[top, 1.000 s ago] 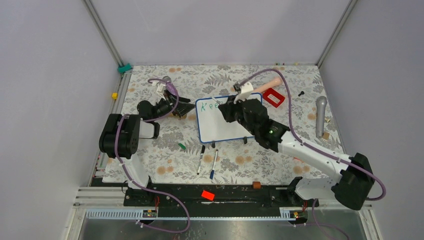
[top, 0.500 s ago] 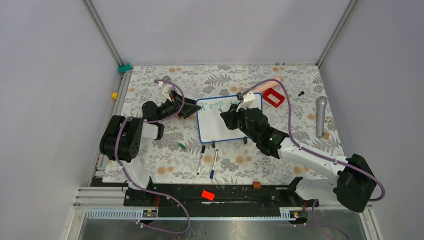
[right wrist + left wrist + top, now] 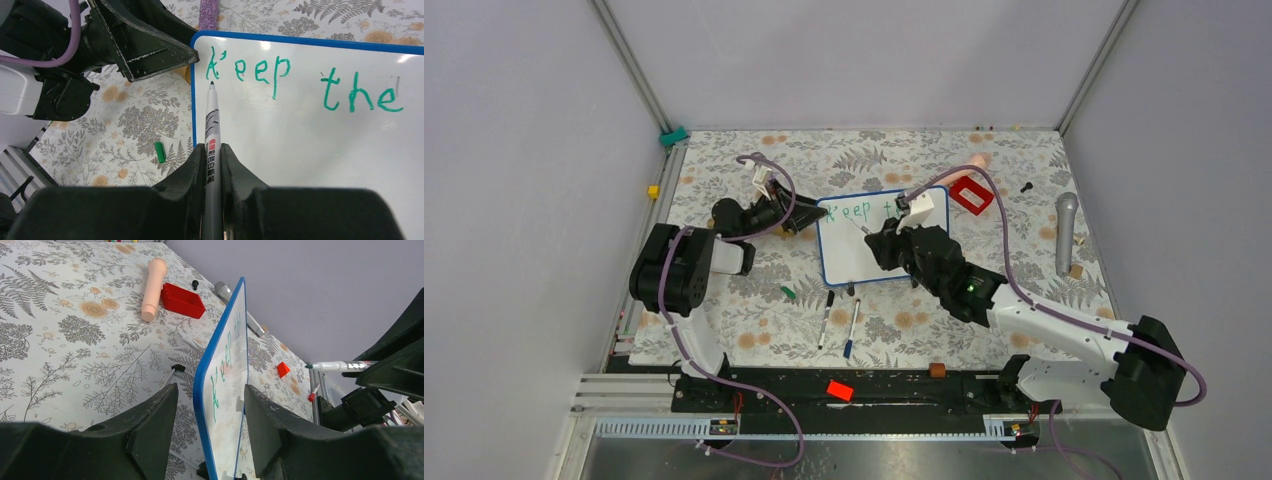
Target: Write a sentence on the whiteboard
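Astride the whiteboard (image 3: pixel 300 150) rim, the left gripper (image 3: pixel 210 395) is held apart; a marker (image 3: pixel 212 125) is clamped in the right gripper (image 3: pixel 212 152).

Glossy whiteboard (image 3: pixel 300 150), matt floral tablecloth (image 3: pixel 904 330)
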You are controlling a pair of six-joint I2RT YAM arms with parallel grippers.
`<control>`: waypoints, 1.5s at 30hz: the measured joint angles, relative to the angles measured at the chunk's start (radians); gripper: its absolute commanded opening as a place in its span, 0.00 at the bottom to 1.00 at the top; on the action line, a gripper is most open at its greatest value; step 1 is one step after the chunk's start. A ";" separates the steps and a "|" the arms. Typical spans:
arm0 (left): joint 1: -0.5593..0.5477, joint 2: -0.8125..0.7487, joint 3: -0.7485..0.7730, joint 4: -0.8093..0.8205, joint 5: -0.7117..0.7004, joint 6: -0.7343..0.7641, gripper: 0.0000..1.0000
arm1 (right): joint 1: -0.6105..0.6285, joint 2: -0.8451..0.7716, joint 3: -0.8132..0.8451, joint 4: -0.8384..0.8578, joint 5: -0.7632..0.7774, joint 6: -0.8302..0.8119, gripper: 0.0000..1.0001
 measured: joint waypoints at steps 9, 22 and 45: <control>0.000 0.026 0.023 0.000 0.012 0.000 0.48 | 0.000 -0.083 -0.005 -0.088 0.035 -0.003 0.00; -0.003 0.037 0.034 0.000 0.032 0.000 0.50 | 0.001 -0.042 0.114 -0.358 0.021 0.016 0.00; -0.004 0.051 0.054 0.001 0.047 -0.007 0.41 | 0.053 0.137 0.369 -0.607 0.103 -0.031 0.00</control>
